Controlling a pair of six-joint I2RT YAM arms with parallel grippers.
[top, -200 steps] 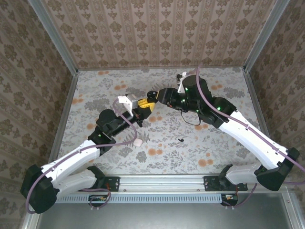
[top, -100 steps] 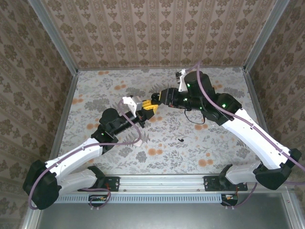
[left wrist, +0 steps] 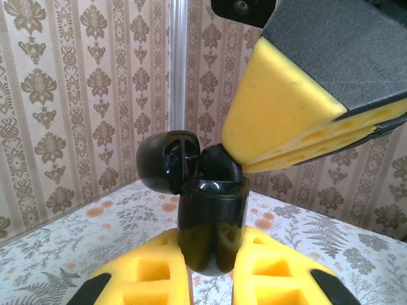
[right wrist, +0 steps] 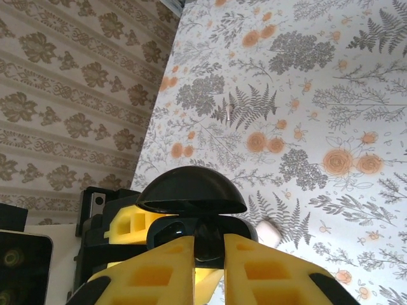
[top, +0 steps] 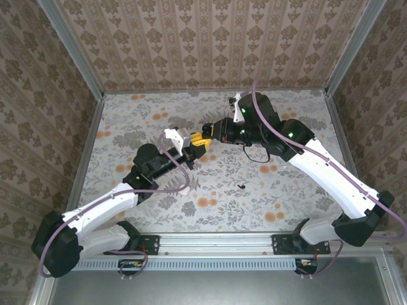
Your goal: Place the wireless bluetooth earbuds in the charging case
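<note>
Left jaws are pinching the charging case [left wrist: 213, 219]: your left wrist view has the black case upright between the two yellow pads, held off the worktop [top: 286, 190]. Its lid [left wrist: 166, 160] is hinged open and tipped back to the left. At the open mouth of the case sits one earbud [left wrist: 219, 164], a dark rounded shape, partly inside. Right jaws come in from the upper right, drawn almost together with a narrow slit between the yellow pads, and their tips touch that earbud. You cannot tell from these views whether the bud is pinched between them or merely pressed by them. From the top view, the two arms meet nose to nose above the middle of the worktop. Further right and nearer the arm bases, the second earbud [top: 241, 186] lies as a dark speck on the floral surface, well apart from the case. In your right wrist view a white pebble-like object [right wrist: 271, 232] rests on the worktop below the case.
</note>
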